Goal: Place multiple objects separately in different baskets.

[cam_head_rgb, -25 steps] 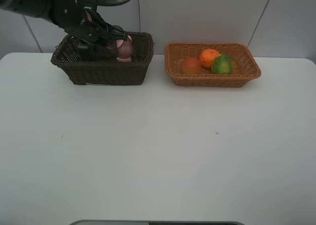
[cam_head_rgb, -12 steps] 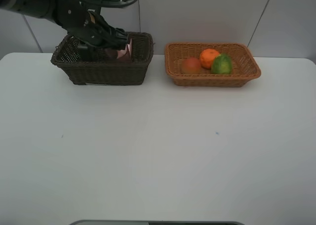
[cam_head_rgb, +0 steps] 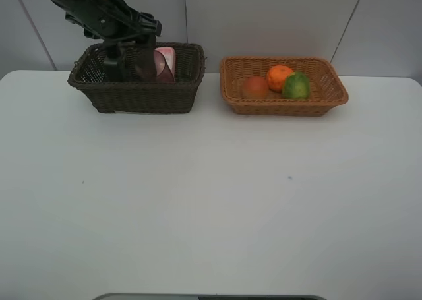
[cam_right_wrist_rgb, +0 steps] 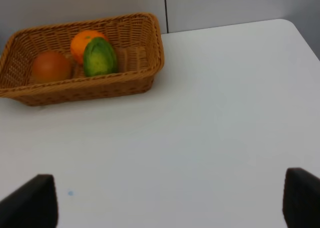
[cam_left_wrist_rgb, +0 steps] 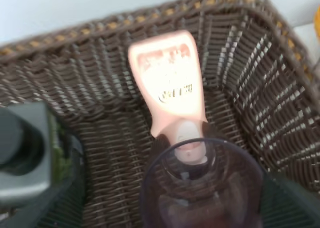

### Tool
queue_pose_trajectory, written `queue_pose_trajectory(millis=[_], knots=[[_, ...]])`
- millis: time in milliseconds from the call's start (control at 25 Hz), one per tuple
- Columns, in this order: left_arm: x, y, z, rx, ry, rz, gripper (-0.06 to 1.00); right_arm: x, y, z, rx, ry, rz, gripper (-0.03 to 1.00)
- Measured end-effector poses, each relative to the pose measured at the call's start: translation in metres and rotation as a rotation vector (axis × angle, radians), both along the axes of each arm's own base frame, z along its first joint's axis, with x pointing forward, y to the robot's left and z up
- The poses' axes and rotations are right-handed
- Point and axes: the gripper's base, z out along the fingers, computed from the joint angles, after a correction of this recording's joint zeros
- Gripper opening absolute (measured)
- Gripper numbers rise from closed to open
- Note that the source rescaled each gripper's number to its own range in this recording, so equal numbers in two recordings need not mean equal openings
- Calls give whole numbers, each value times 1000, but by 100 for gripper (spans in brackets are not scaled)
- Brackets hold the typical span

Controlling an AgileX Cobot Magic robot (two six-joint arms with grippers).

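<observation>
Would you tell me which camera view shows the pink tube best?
The left wrist view: the pink tube is mid-frame, leaning on the dark basket wall, cap down behind the mauve cup. The exterior high view shows only its top; the right wrist view misses it.

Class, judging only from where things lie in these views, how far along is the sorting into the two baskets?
Done: the orange, peach-like fruit and green fruit lie in the tan basket. The pink tube, mauve cup and dark pump bottle sit in the dark basket. In hand: nothing; the left gripper is open above the dark basket. Left: no loose item shows on the table.
</observation>
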Motion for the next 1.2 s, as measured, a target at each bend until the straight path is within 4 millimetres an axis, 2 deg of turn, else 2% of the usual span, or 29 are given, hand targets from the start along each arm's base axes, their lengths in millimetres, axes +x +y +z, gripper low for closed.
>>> queue_pose_trajectory(millis=[120,280,520,720,920,1200], knots=[[-24,15,26,-6,-25,17,92,0,0,0,0,0,0,100],[-60,50,45,19,-11,73,92,0,0,0,0,0,0,100],[-130,97,76,55,59,171,92,0,0,0,0,0,0,100],[-188,110,106,23,44,165,92,0,0,0,0,0,0,100],[-249,120,136,-5,-65,159,92,0,0,0,0,0,0,100],[-324,134,144,-17,-91,176,92,0,0,0,0,0,0,100]])
